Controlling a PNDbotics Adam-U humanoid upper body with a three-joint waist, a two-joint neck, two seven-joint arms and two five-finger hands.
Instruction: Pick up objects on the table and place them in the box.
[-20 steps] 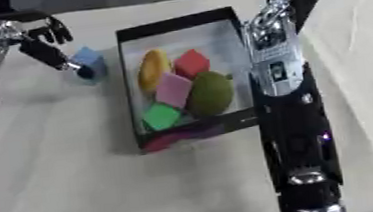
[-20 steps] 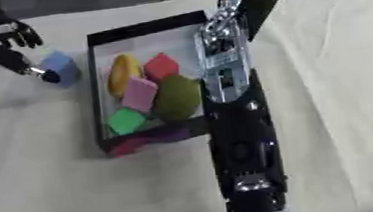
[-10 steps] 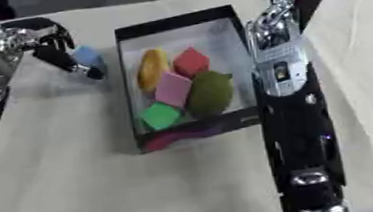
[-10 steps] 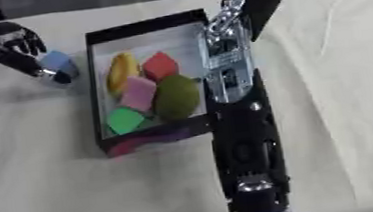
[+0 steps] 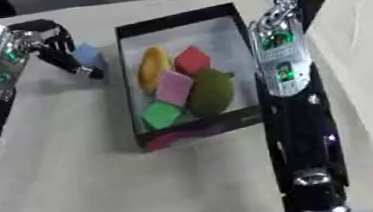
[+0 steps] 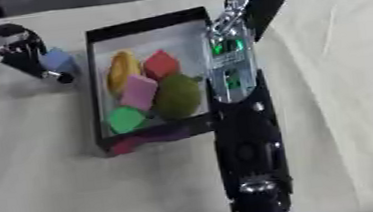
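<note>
Even, soft room light; everything slightly blurred, with a faint shadow beside the black rectangular box (image 5: 180, 22).

Black box (image 5: 176, 19), pale blue block (image 5: 87, 53), yellow, red, pink, green, olive pieces inside, cream table (image 5: 76, 191)

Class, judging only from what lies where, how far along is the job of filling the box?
Done: a yellow piece, red block, pink block, green block and olive fruit lie in the box. In hand: the left robot hand holds a blue block. Left: boxing it.
</note>
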